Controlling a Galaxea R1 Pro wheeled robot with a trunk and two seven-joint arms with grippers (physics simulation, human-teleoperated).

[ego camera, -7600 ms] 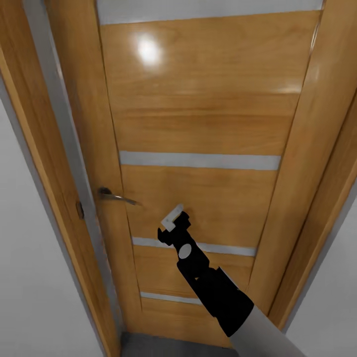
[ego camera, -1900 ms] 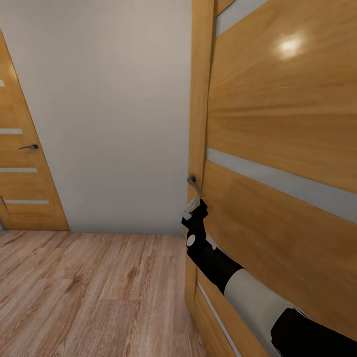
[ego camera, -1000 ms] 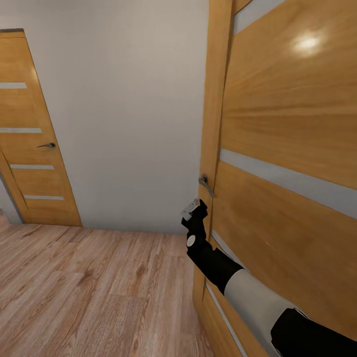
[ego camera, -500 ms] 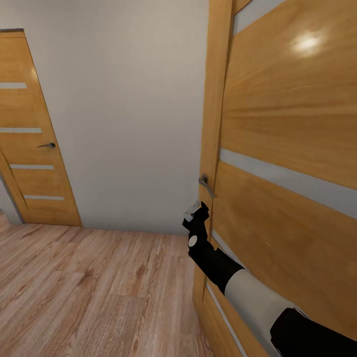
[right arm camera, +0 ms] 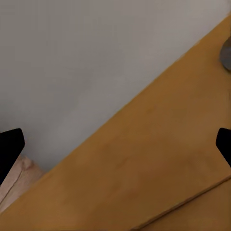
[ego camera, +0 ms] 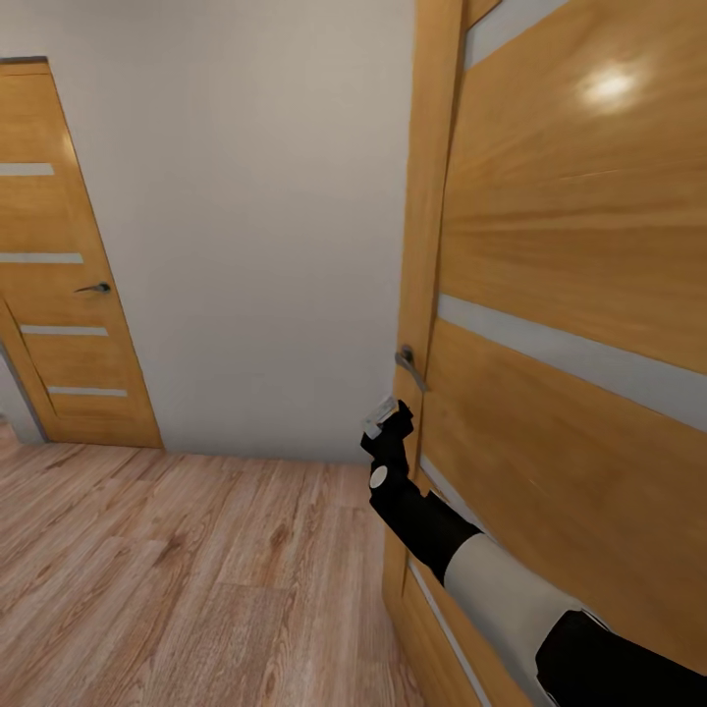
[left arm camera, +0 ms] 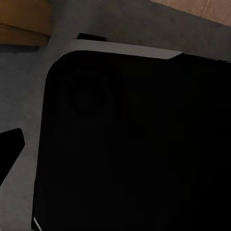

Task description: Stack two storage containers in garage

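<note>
A hallway with a light wood-plank floor [ego camera: 177, 579] and a plain pale wall [ego camera: 255, 216]. On the right, close up, stands a wooden door [ego camera: 570, 295] with pale stripes and a metal handle [ego camera: 407, 365] near its left edge. The robot's right arm reaches up from the lower right; its right end effector [ego camera: 385, 419] sits just below the handle, apart from it. In the right wrist view the two fingertips [right arm camera: 10, 147] stand wide apart, released and grasping nothing, with the door edge between them. A second wooden door [ego camera: 59, 265] stands far left. The left end effector's state cannot be told; its camera looks onto a dark body. No storage containers are in sight here. The door on the right already stands open, so the end effector does not need to press the lever down.
</note>
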